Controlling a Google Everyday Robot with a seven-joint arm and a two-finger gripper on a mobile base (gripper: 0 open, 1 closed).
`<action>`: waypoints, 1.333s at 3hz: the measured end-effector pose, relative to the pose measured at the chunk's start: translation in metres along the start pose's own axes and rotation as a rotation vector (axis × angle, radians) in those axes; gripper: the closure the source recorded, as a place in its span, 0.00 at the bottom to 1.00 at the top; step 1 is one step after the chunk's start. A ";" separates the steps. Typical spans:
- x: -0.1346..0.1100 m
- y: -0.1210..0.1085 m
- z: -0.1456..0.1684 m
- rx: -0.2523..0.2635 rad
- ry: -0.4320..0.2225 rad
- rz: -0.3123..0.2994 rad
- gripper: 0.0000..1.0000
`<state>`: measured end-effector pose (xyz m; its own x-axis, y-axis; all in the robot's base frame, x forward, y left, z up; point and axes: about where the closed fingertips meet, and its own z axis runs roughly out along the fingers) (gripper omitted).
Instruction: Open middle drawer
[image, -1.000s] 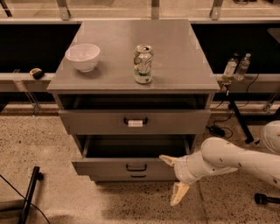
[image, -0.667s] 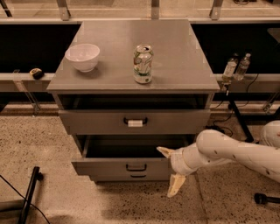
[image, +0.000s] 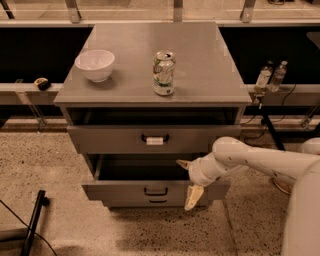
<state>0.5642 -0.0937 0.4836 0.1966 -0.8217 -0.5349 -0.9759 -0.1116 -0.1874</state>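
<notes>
Jutting toward the camera, the middle drawer (image: 115, 191) runs lengthwise left-to-right, the spread gripper (image: 189, 180) at its right end.

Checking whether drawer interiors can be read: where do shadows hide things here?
Camera view: the middle drawer's interior lies in deep shadow, the top drawer's too; the cabinet top is evenly lit, with soft shadows beside bowl and can; the gripper, open at the middle drawer's right front, is brightly lit.

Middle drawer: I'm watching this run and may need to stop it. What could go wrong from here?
The gripper sits at the right end of the middle drawer, away from its handle; pulling there might skew or jam it. A jolt to the cabinet could tip the soda can on top.
</notes>
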 end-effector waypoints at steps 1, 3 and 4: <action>0.012 0.006 0.029 -0.063 0.022 0.030 0.00; 0.026 0.027 0.046 -0.135 0.045 0.067 0.27; 0.021 0.037 0.034 -0.136 0.049 0.055 0.31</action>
<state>0.5358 -0.0960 0.4377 0.1406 -0.8548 -0.4995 -0.9896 -0.1371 -0.0440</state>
